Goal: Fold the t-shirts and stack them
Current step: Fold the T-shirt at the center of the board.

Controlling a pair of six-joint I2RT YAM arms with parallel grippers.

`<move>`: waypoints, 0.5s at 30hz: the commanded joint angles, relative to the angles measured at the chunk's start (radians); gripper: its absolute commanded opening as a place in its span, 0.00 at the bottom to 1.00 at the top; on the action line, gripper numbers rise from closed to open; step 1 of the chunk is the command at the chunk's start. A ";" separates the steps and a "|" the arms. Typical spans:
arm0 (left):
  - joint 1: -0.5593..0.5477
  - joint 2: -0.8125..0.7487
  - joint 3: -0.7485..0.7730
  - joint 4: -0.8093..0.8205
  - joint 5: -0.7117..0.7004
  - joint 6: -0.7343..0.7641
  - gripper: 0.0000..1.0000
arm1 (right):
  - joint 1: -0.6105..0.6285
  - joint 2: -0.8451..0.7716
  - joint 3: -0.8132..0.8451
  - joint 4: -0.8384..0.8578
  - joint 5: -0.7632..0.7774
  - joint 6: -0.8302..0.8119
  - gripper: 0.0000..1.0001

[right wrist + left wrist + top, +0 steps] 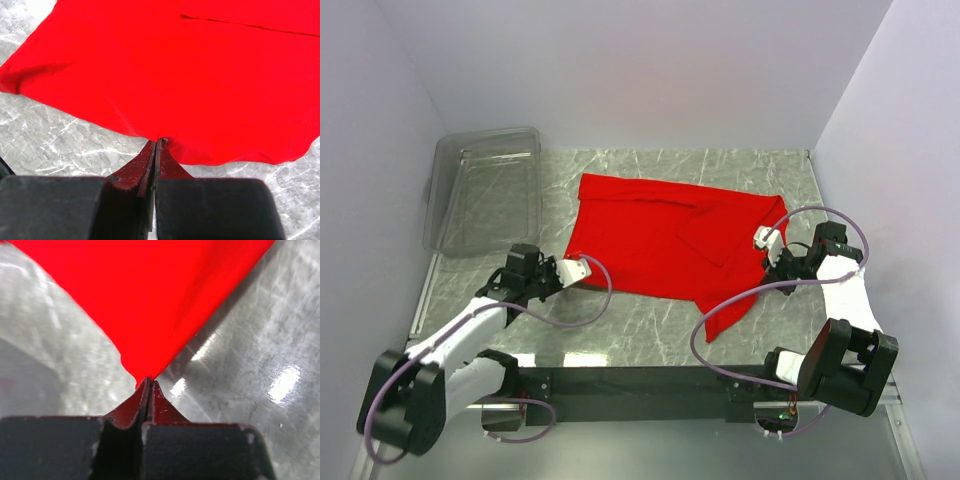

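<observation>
Top external view has the grey marbled table (650, 335) with the red t-shirt (660, 240) spread mostly flat across the middle. It's a bit rumpled, and one flap trails toward the near edge. A clear plastic bin (485, 190) sits at the far left, just beside the shirt. The left gripper (582, 270) is at the shirt's near left corner, and its wrist view shows the jaws pressed together with a point of red cloth pinched between them. The right gripper (763, 240) is over on the shirt's right side, jaws likewise clamped on the fabric's edge per its own wrist view. So this looks like the grab step of a fold, with both ends secured. The next move probably calls for lifting both sides together and carrying the cloth over evenly, so neither pinch slips.
</observation>
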 commanded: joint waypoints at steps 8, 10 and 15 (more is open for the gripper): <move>-0.004 -0.148 0.046 -0.099 0.074 -0.053 0.00 | -0.019 0.015 0.064 -0.020 -0.010 0.036 0.00; -0.004 -0.120 0.055 -0.092 0.074 -0.051 0.00 | -0.019 0.021 0.087 -0.036 -0.024 0.042 0.00; -0.004 -0.044 0.082 -0.050 0.060 -0.050 0.00 | -0.022 0.020 0.116 -0.079 -0.035 0.016 0.00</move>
